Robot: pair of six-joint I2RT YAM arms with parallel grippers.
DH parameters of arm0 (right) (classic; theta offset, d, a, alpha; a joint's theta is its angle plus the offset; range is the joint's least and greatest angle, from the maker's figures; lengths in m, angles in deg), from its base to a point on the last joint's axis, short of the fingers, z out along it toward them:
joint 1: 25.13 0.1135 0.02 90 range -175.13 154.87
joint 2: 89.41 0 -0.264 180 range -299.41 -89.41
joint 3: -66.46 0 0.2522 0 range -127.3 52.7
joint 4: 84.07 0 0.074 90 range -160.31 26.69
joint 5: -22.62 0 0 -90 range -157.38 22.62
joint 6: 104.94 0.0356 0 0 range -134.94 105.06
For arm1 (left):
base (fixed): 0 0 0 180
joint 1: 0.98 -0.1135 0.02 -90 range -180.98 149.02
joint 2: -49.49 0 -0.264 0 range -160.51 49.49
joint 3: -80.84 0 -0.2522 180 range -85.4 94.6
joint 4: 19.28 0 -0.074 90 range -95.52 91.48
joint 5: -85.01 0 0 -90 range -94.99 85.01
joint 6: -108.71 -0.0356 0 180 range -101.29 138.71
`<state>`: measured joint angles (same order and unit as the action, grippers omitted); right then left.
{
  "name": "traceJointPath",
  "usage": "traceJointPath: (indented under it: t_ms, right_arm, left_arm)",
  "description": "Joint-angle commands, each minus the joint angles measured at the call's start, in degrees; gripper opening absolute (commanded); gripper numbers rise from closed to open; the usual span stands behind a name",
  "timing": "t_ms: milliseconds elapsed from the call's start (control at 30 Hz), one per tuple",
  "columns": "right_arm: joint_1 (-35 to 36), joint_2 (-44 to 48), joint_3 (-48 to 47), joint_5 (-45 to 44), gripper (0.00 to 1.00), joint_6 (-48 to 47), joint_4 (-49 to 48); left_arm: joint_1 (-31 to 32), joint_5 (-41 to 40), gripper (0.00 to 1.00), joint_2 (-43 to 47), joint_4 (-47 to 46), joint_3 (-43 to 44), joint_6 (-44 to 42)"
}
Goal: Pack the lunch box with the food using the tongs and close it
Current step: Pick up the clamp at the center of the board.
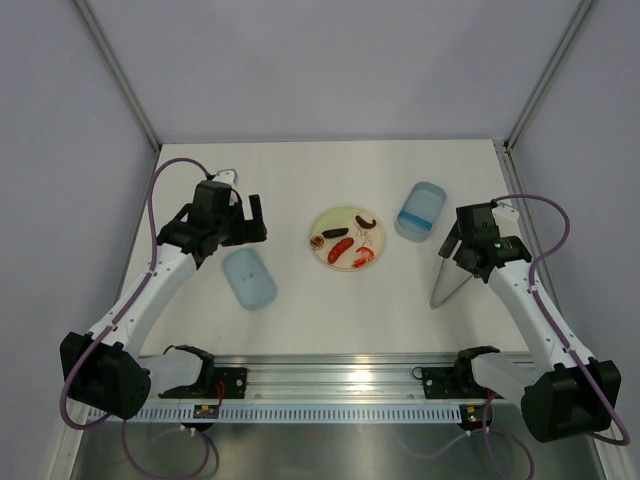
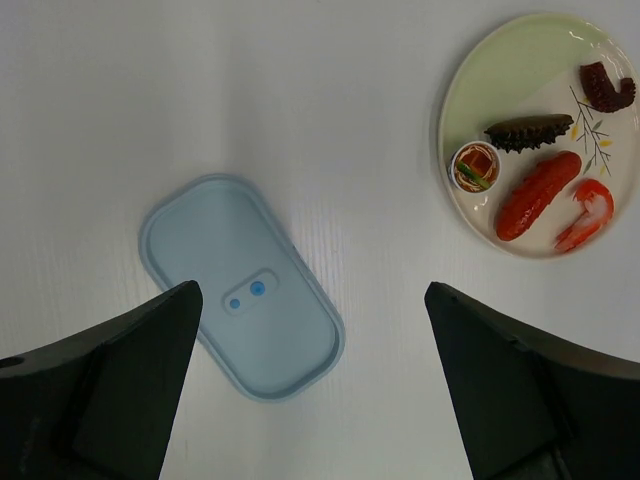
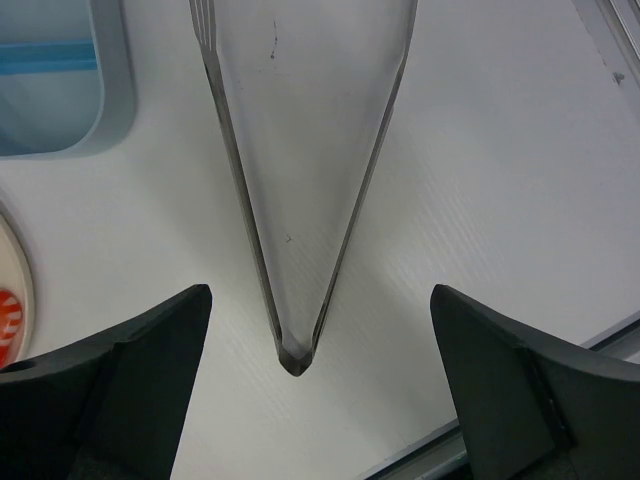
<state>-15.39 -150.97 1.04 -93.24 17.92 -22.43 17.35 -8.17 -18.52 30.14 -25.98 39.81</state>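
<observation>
The lunch box (image 1: 421, 210), a pale-blue tub, stands open right of the pale plate (image 1: 335, 222); its corner (image 3: 50, 80) shows in the right wrist view. Its flat blue lid (image 1: 248, 278) (image 2: 240, 285) lies apart, left of the plate. The food lies on the plate (image 2: 500, 70): a red sausage (image 2: 537, 195), a shrimp (image 2: 588, 215), a dark brown piece (image 2: 528, 132), a small round one (image 2: 475, 166). The silver tongs (image 1: 445, 285) (image 3: 300, 200) lie flat on the table. My right gripper (image 1: 455, 248) (image 3: 320, 295) hangs open above them. My left gripper (image 1: 247, 222) (image 2: 310, 300) hangs open above the lid's edge, holding nothing.
A dark red curled piece (image 2: 607, 88) lies at the plate's far side. A metal rail (image 1: 330, 375) (image 3: 620, 345) runs along the table's near edge. Grey walls with frame posts (image 1: 120, 75) close in the left, right and back.
</observation>
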Motion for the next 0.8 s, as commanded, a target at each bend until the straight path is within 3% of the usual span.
traceJointPath:
  t_ms: [0,300,767]
  right_arm:
    - [0.1,0.8,0.2,-1.3,1.00,1.9,-0.5]
    - [0.2,2.4,1.4,1.6,1.00,2.8,-1.6]
    - [1.2,-0.3,8.0,6.6,0.99,16.2,-1.9]
  left_arm:
    - [0.2,1.1,0.99,0.0,-0.8,0.3,-0.5]
    - [0.2,0.0,0.99,-0.3,0.5,1.2,-0.7]
    - [0.7,2.5,0.99,-0.9,0.2,0.6,-0.5]
